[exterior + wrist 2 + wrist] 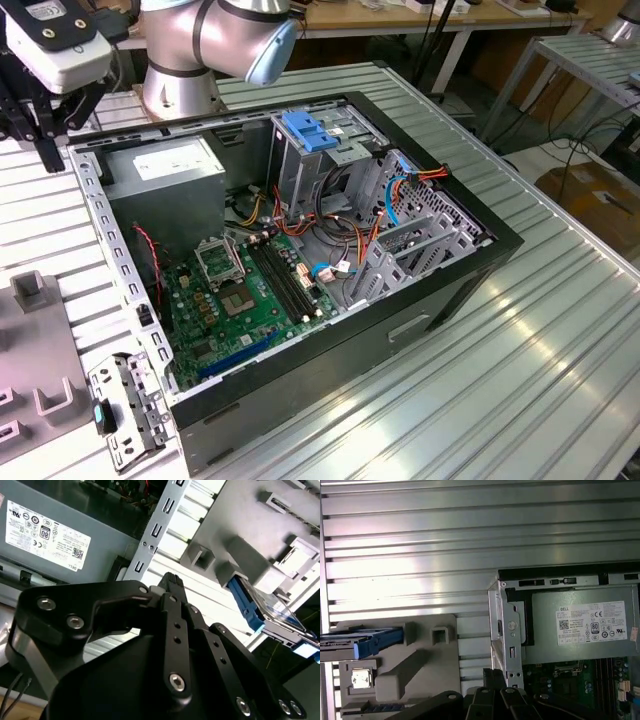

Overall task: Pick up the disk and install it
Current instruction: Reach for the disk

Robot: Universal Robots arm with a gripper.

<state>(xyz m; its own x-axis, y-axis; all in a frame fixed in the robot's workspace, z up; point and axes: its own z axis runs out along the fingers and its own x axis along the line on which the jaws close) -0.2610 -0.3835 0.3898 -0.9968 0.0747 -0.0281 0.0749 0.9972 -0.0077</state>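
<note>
**Status.** The gripper [172, 580] hung above the slatted aluminium table [560, 330], just outside the open computer case [420, 300] on the exterior view's left, near the corner that houses the power supply [165, 170]. In both wrist views its fingertips appeared pressed together with nothing between them. The disk [360, 641] sat in the grey fixture [415, 665] on the table, apart from the gripper and outside the case, with one blue side rail [245, 602] exposed. Whether it stood upright or leaned in its slot could not be settled. Installation had not begun.

**Hazards, as judged from this state.**

1. Closed fingers. If they met the disk in this condition, they would strike its edge instead of straddling it.
2. Fixture posts. Raised grey blocks stood just beside the disk, and a finger placed off-centre could land on a block and tilt the drive.
3. Plastic rails. A grip taken on the blue rails instead of the metal body could flex them and let the drive slip.
4. Case flange. The perforated metal flange [510, 630] lay between the fixture and the case interior, so a low carry could clip it.
5. Loose cables. Orange and blue cables [340, 235] lay near the drive cage [310, 135] with its blue latch, and they could snag the drive or block its seating.
</note>
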